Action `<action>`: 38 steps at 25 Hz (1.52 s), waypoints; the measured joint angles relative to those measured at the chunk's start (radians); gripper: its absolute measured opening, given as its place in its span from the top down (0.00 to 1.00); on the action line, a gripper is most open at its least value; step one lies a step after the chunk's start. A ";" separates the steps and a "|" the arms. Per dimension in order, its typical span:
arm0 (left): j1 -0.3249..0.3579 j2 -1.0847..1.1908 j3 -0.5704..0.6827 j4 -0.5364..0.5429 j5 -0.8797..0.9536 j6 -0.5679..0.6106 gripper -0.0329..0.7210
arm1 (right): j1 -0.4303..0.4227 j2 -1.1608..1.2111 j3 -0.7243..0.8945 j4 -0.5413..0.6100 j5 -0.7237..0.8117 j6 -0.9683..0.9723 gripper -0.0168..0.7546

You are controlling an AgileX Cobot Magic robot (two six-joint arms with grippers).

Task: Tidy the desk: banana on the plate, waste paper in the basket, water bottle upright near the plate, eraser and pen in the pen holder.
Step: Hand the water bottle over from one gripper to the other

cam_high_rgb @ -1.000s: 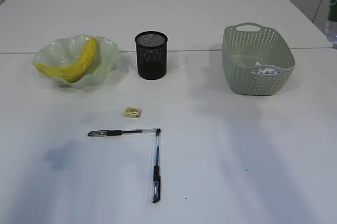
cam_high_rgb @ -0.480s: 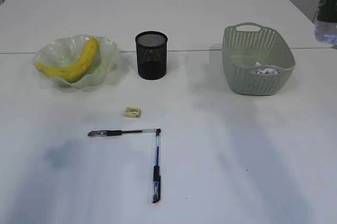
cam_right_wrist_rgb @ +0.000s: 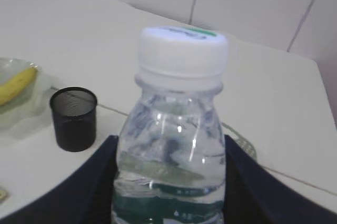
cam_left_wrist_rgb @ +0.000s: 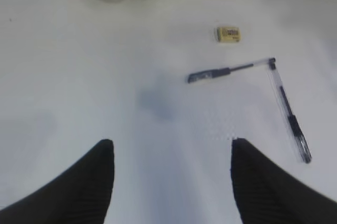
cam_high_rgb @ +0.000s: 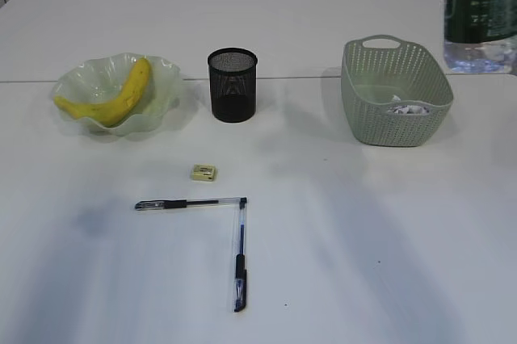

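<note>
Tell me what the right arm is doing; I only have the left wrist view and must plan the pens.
Observer: The right gripper holds the water bottle upright, cap on top.
Operator: Where is the bottle?
Observer: In the exterior view it is in the air at the far right, above the basket.
Operator: Is the paper binned?
Observer: Yes, the waste paper lies inside the basket.

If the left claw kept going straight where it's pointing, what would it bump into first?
Most likely the bare desk. The open left gripper points down at an empty patch; the pens and eraser lie off to one side. Depth is hard to judge.
</note>
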 joint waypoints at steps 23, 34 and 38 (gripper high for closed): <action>0.000 0.004 0.004 0.063 -0.710 0.128 0.30 | 0.075 0.002 0.000 0.073 0.000 -0.032 0.49; -0.217 0.012 -0.007 0.112 -0.557 0.200 0.30 | 0.078 0.017 0.000 0.077 0.000 -0.032 0.49; -0.352 0.048 -0.007 0.112 -0.544 0.205 0.30 | 0.088 0.025 0.000 0.081 0.000 -0.034 0.49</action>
